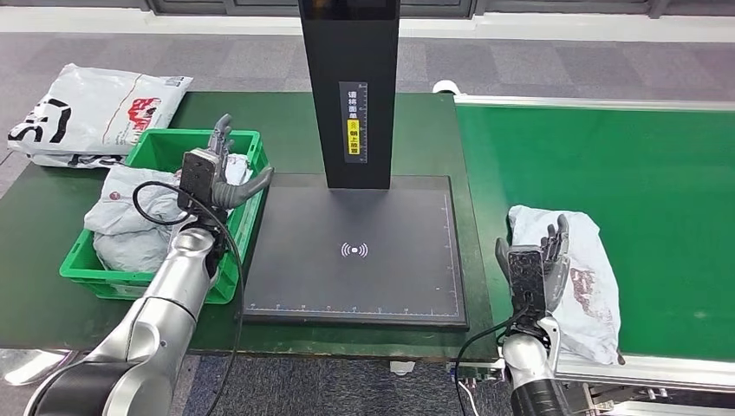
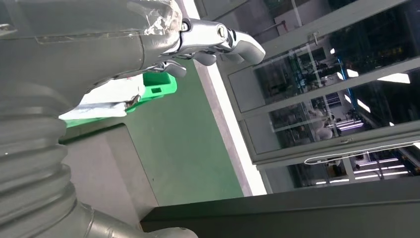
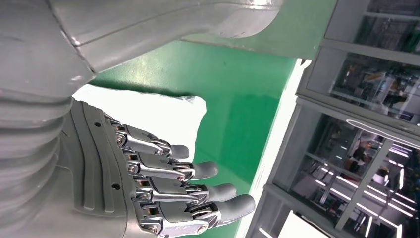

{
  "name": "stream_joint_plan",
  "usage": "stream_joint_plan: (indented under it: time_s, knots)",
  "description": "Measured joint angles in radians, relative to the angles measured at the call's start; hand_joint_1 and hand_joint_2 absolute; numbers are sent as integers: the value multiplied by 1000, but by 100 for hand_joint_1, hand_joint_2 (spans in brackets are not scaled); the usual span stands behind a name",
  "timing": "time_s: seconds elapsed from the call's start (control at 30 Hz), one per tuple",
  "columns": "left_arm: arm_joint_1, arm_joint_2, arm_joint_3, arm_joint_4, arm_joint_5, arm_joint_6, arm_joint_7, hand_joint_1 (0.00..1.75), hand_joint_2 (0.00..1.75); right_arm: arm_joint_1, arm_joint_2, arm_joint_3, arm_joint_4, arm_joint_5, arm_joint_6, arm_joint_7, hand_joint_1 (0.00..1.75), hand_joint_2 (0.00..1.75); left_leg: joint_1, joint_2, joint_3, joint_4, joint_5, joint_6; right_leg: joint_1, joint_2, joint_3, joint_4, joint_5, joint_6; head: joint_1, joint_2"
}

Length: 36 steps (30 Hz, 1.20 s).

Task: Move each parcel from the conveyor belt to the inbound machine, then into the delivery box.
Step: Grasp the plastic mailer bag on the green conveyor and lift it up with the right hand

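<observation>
A white parcel (image 1: 579, 276) is seen lying flat on the green conveyor belt (image 1: 641, 173), near its front edge, with the right hand (image 1: 536, 269) raised just over its left side, fingers (image 3: 198, 191) spread and nothing held; whether the palm touches the bag cannot be told. The parcel is judged to be a soft plastic mailer, light, limp and rather slippery, so that it would sag and slide if pinched at a corner; a hold across the crumpled middle, or a fold gathered between thumb and fingers, is judged safer. The left hand (image 1: 217, 169) is held open and empty above the green delivery box (image 1: 156, 147), in which other white parcels (image 1: 130, 217) already lie; the black plate of the inbound machine (image 1: 355, 251) stands bare between box and belt on the counter (image 1: 35, 251). The parcel's left edge is hidden behind the right hand; its contents cannot be made out; the left wrist view is largely filled by the hand's own cover.
</observation>
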Motion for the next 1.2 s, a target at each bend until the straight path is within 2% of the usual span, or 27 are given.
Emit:
stream_joint_plan:
  time_s: [0.1,0.17,0.2,0.37,0.5,0.57,0.8,1.03,1.1,1.17,1.2]
  knots:
    - [20,-14,-27,-2,1,-107,-6,0,175,-13,-14,-1,24,112,-89,85,0,175,0,-1,0,0,0,0,-1,-1,0,0,-1,1,0,0]
    - [52,-42,-69,6,1,-189,-28,0,175,-38,-39,-16,70,263,-178,170,0,175,-1,-5,0,0,0,2,-3,-4,1,0,-2,3,0,0]
    - [69,-59,-94,15,1,-201,-39,0,175,-53,-52,-32,96,339,-203,200,0,175,-1,-7,-1,0,0,3,-3,-6,2,0,-2,4,0,0]
    - [99,-112,-189,47,18,-180,-34,0,175,-102,-83,-185,213,731,-220,364,0,175,-2,-6,-2,3,-2,7,-5,-6,2,-1,-1,7,0,0]
    - [96,-119,-221,52,29,-168,-17,0,175,-133,-103,-264,343,936,-223,554,0,175,-3,-4,-2,3,-2,8,-5,-5,1,-1,-1,8,0,0]
    - [95,-120,-231,53,30,-166,-13,0,175,-147,-115,-280,405,976,-224,608,0,175,-3,-5,-2,2,-1,8,-5,-5,1,-1,-1,8,0,0]
    - [92,-127,-258,64,31,-161,-9,0,175,-185,-140,-299,559,1026,-185,711,0,175,-3,-4,-3,2,-1,8,-5,-4,1,-1,-1,8,0,0]
    - [92,-128,-262,74,30,-159,-9,0,175,-192,-149,-299,623,1036,-161,725,0,175,-3,-4,-3,2,-1,8,-5,-5,1,-1,-1,8,0,0]
    - [89,-128,-264,74,27,-161,-9,0,175,-197,-149,-299,643,1024,-51,709,13,175,-2,-4,-3,2,-1,8,-5,-4,1,-1,-1,8,0,0]
    - [84,-128,-269,74,20,-165,-5,0,175,-201,-145,-301,665,1008,149,671,100,175,-2,-3,-2,2,-2,8,-4,-4,2,-1,-1,8,0,0]
    - [80,-127,-271,74,18,-167,-1,0,175,-205,-141,-303,673,1003,241,651,137,175,-2,-1,0,2,-2,8,-4,-2,3,-1,-1,8,0,0]
